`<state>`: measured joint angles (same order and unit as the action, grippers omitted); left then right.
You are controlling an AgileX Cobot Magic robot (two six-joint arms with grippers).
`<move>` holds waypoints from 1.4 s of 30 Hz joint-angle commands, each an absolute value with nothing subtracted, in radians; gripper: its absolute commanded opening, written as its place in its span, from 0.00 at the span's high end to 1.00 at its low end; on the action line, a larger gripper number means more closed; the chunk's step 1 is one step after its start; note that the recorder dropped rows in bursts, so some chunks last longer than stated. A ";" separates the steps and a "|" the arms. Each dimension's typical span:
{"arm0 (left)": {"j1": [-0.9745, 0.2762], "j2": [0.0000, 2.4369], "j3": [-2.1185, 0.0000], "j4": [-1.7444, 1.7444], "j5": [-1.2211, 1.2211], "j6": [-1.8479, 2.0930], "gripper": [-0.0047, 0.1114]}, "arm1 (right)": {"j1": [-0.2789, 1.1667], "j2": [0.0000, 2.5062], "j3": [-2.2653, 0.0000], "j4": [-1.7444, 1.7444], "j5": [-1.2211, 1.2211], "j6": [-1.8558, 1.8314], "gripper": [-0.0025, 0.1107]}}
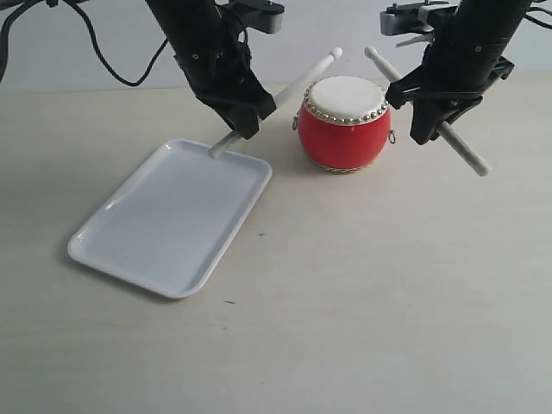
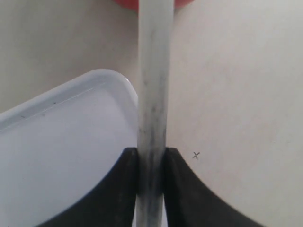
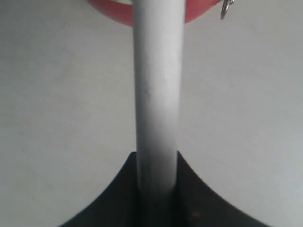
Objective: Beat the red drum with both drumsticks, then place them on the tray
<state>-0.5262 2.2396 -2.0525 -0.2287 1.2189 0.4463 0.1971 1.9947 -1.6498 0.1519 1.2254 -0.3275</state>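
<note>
The upper parts of both arms run out of the top of the exterior view, and each gripper covers the middle of its stick there. The left gripper (image 1: 243,123) (image 2: 151,160) is clamped narrowly on the left drumstick (image 1: 304,80) (image 2: 153,85), whose butt end pokes out over the far corner of the tray (image 1: 172,220) (image 2: 57,142). The right gripper (image 1: 429,131) (image 3: 156,163) pinches the right drumstick (image 1: 467,156) (image 3: 156,80) just as tightly. Both ball tips hang raised above the red drum (image 1: 345,134), which stands on the table (image 1: 388,302) just right of the tray. Each wrist view cuts the drum to a red sliver and loses the tips. A small cross mark (image 2: 196,155) shows on the table
</note>
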 commanded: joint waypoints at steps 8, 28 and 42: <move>-0.527 2.207 -2.061 -0.192 1.221 0.429 0.96 | 0.198 1.913 -1.741 0.176 1.221 -0.322 0.98; -0.527 2.118 -2.061 -0.196 1.221 0.414 0.96 | 0.198 2.120 -1.664 0.177 1.221 -0.322 0.98; -0.543 2.361 -2.059 -0.198 1.221 0.402 0.96 | 0.198 1.811 -1.664 0.195 1.221 -0.311 0.98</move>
